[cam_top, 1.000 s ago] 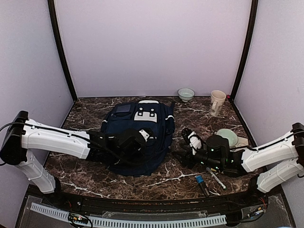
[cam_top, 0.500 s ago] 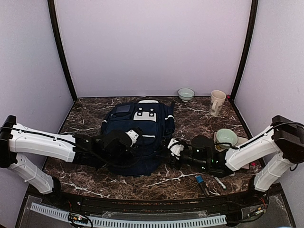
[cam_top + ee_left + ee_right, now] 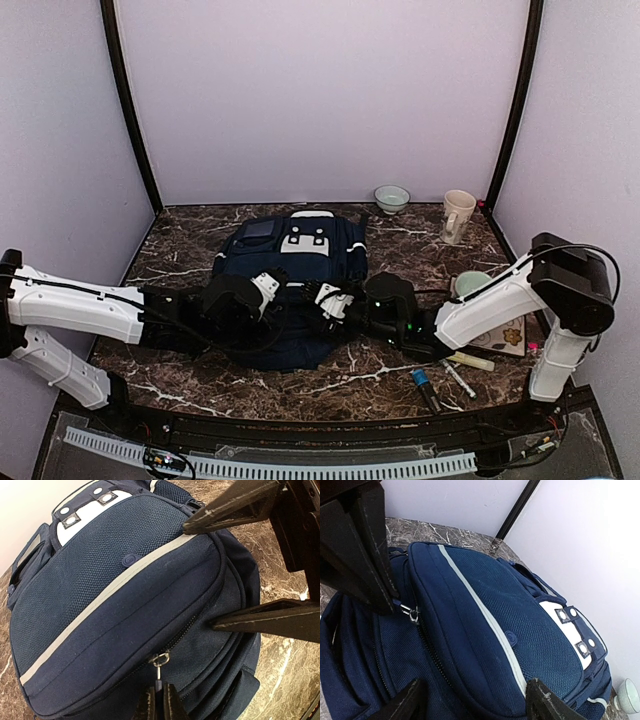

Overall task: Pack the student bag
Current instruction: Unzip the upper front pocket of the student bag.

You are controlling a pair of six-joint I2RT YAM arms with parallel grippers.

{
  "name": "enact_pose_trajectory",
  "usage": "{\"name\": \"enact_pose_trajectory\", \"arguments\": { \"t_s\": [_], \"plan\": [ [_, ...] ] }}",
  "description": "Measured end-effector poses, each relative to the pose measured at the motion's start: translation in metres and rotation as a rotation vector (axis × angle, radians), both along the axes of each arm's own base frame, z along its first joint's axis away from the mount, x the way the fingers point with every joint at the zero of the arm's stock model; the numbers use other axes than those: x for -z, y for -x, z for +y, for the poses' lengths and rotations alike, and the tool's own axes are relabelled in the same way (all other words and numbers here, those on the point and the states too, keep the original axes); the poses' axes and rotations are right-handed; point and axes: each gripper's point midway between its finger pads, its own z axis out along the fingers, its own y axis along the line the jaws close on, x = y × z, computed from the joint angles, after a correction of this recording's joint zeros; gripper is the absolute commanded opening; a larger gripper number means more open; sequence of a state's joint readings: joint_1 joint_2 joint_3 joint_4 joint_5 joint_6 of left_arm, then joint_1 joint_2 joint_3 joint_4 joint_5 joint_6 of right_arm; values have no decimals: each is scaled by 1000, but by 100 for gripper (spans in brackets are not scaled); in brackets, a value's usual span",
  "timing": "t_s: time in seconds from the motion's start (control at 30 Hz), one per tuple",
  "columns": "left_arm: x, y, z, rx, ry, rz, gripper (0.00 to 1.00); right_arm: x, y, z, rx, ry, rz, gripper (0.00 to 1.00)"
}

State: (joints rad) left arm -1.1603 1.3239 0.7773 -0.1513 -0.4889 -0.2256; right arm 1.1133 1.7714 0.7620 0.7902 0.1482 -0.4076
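Well, your student bag lies flat in the middle of the table, with its white patch at the far end. Your left gripper is pressed together at the near edge of the bag, pinching the little zipper pull. Your right gripper is just to the right of it, right up against the bag, with its two fingers spread wide apart. A bowl and a mug stand far back on the right.
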Motion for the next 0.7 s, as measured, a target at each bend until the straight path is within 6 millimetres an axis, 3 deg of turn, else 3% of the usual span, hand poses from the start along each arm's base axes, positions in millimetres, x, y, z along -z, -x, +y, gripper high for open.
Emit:
{"name": "enact_pose_trajectory", "arguments": {
  "t_s": [0.27, 0.37, 0.7],
  "plan": [
    [-2, 2, 2, 2, 15, 7, 0, -5, -6, 11, -1, -5, -23, 68],
    [-2, 3, 2, 6, 18, 10, 0, -2, -8, 16, -3, -4, -22, 63],
    [-1, 2, 3, 4, 15, 15, 0, 6, -6, 22, -53, -45, 54, 21]
  ]
}}
